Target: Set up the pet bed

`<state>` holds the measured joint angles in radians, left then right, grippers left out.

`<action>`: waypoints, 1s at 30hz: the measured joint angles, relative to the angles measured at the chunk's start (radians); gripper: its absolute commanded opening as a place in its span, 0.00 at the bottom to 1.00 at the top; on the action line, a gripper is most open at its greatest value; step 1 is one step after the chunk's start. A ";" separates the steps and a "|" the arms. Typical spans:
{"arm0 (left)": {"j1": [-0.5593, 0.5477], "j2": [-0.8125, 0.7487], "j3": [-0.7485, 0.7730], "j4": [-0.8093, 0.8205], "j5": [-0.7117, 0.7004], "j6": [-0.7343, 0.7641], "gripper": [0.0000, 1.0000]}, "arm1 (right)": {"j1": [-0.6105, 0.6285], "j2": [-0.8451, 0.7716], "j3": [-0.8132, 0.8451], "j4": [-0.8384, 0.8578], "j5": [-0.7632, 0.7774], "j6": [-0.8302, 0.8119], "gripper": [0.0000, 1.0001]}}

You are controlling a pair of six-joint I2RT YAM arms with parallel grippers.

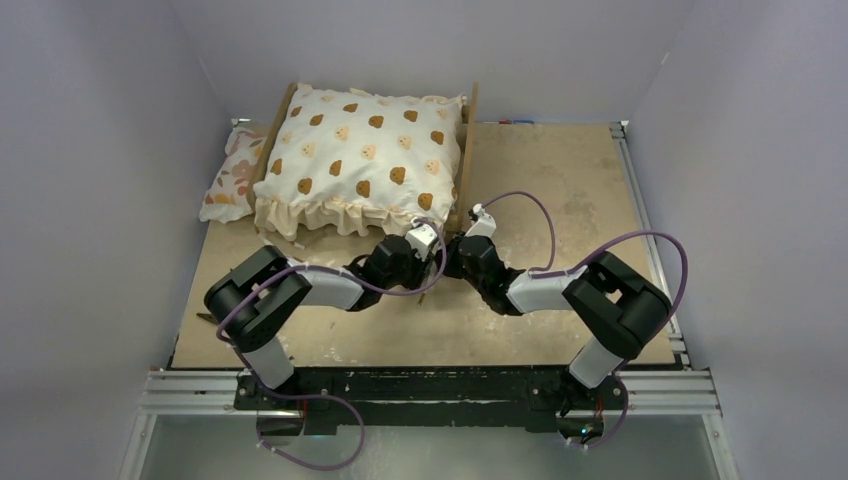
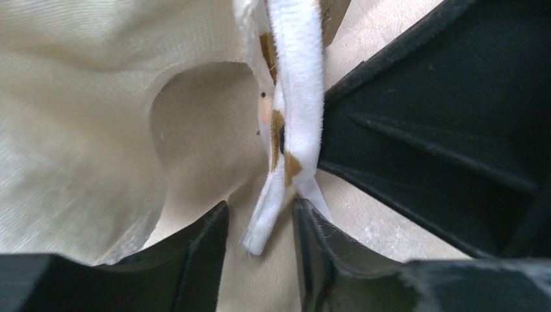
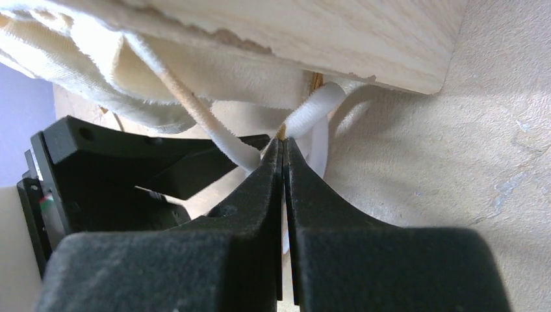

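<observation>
White tie (image 2: 295, 97) | L tool (image 2: 260, 214) low, spread round it | R tool (image 3: 283, 142) low, pinching it

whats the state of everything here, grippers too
pet bed: upright, cushion laid in it
cushion: flat in the frame, ruffle over the near end
floral pillow: outside the bed, beside its left rail
cushion tie: untied
left gripper: open around the tie
right gripper: shut on the tie
</observation>
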<state>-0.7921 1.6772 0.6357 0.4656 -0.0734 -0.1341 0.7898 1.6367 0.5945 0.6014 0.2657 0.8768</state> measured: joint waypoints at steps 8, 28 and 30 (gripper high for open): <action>0.000 0.045 0.033 0.020 0.018 0.026 0.00 | 0.000 -0.001 0.000 0.004 0.001 -0.008 0.00; -0.001 -0.280 0.023 -0.243 0.004 -0.098 0.00 | 0.083 -0.235 -0.095 -0.130 0.092 -0.112 0.61; -0.001 -0.280 0.024 -0.249 0.015 -0.111 0.00 | 0.134 -0.199 -0.093 -0.129 0.103 -0.118 0.63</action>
<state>-0.7933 1.3968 0.6594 0.2169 -0.0586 -0.2451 0.9234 1.4376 0.5018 0.4721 0.3687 0.7586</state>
